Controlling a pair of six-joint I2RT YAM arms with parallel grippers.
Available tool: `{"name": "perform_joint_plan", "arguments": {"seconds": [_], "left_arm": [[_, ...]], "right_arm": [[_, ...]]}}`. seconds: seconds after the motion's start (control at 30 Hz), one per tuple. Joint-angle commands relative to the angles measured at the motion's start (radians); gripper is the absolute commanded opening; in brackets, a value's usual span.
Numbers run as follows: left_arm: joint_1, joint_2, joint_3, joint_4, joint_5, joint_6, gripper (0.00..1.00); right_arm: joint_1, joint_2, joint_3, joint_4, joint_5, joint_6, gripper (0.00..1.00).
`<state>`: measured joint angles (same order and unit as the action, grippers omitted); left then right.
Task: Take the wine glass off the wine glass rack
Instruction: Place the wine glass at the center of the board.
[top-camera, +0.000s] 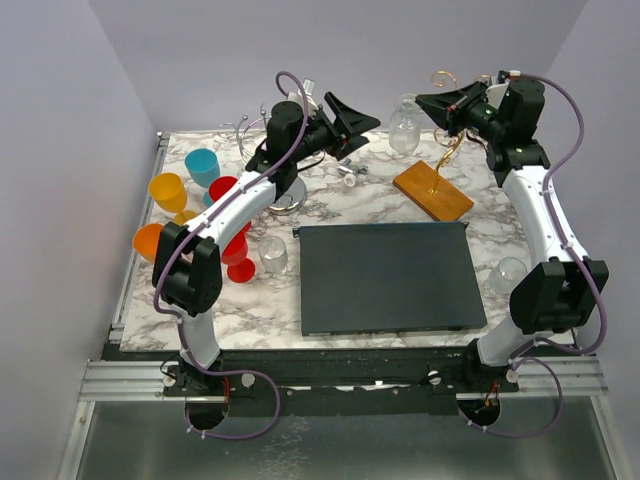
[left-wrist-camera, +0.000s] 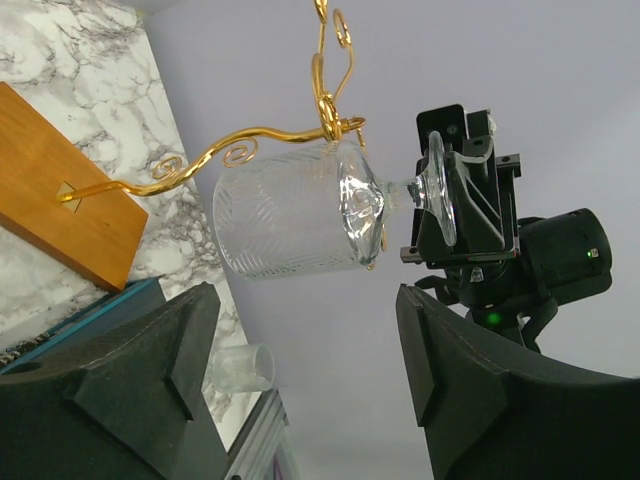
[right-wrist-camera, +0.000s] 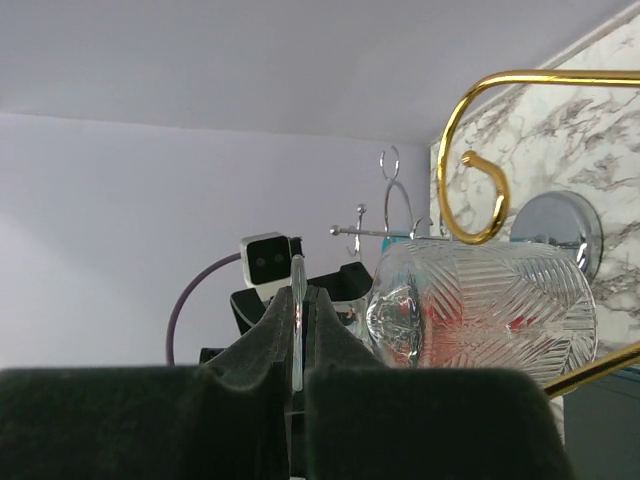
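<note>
The wine glass rack has an orange-brown wooden base and a gold wire stem with curly hooks. A clear cut-pattern wine glass hangs upside down beside the hooks, bowl toward the base. Its stem is clear of the gold curls. My right gripper is shut on the glass's round foot, and the bowl hangs below it beside a gold hook. My left gripper is open and empty, raised just left of the glass and facing it.
A dark rectangular mat lies in the middle. A silver chrome wire stand is at the back left, with several coloured plastic cups beside it. Clear cups stand at the mat's left and right.
</note>
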<state>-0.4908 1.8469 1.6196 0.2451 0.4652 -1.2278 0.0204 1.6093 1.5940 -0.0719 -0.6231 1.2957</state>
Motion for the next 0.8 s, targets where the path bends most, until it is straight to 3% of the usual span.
{"name": "perform_joint_plan", "arguments": {"seconds": [0.0,0.33,0.77], "left_arm": [[0.010,-0.072,-0.022,0.067,0.006,-0.010,0.82],[0.020,-0.124,-0.138,0.317,-0.019,-0.136,0.89],[0.021,-0.167,-0.194,0.364,-0.057,-0.160,0.89]], "right_arm": [[0.024,-0.003,0.036,0.135,-0.027,0.100,0.01],[0.056,-0.005,0.032,0.259,-0.015,0.273,0.01],[0.100,0.007,0.111,0.284,-0.001,0.350,0.01]]}}
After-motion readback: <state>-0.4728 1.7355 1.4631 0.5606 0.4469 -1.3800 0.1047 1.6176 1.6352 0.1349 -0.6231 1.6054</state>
